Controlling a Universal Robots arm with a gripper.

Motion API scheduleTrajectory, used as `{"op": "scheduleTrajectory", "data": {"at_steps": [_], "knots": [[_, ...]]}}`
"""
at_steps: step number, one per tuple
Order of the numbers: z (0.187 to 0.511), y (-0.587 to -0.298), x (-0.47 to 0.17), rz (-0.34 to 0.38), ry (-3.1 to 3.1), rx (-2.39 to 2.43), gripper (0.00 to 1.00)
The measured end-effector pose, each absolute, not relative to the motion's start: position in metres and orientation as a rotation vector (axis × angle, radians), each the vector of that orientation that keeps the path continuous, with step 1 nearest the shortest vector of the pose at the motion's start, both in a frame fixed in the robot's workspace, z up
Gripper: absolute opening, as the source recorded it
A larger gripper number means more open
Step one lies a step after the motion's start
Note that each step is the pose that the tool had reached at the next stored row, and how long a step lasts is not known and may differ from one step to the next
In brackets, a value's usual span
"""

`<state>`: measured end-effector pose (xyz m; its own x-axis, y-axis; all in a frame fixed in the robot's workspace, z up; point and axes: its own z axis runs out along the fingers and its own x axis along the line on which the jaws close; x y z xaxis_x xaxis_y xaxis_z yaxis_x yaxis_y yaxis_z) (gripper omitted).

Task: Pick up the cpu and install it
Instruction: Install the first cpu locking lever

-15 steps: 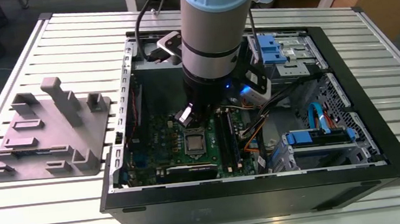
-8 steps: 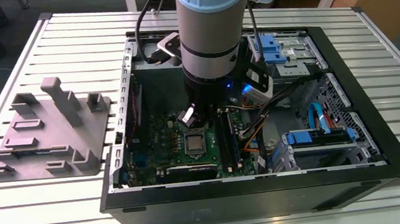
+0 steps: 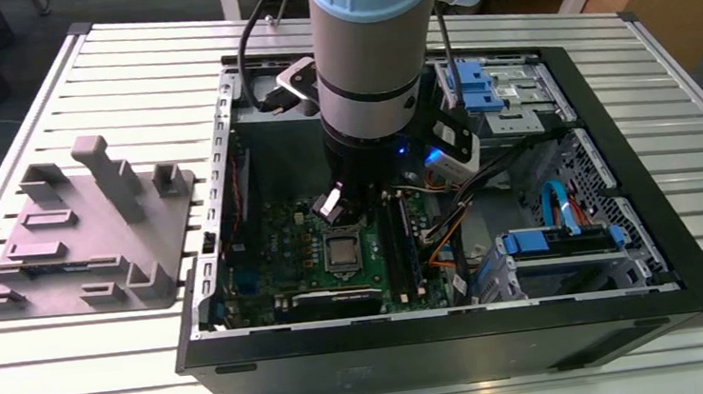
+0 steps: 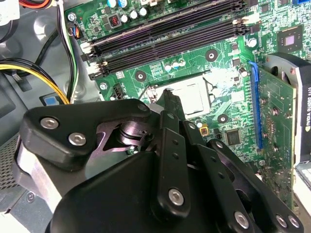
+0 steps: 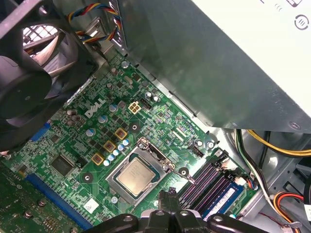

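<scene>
Inside the PC case, one cpu sat in the mobo socket.
End effector hovered just above it, holding nothing; fingers shut.

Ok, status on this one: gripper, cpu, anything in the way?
Gripper above the motherboard, beside the socket; fingers shut, holding nothing. Cpu seated in the socket, silver top showing. Nothing lying on it.

cpu in motherboard socket | holder tray beside case, exterior view's left
</scene>
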<state>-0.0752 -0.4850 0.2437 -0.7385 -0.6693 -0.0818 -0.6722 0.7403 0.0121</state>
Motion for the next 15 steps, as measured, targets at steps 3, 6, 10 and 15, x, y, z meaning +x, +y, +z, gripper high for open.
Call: {"op": "scheduleTrajectory", "data": {"at_steps": [3,6,10,15], "knots": [[0.244,-0.485,-0.075,0.062,2.863,-1.105,0.11],[0.250,-0.485,-0.075,0.065,2.862,-1.105,0.11],[0.260,-0.485,-0.075,0.067,2.862,-1.105,0.11],[0.264,-0.484,-0.075,0.069,2.861,-1.104,0.11]]}}
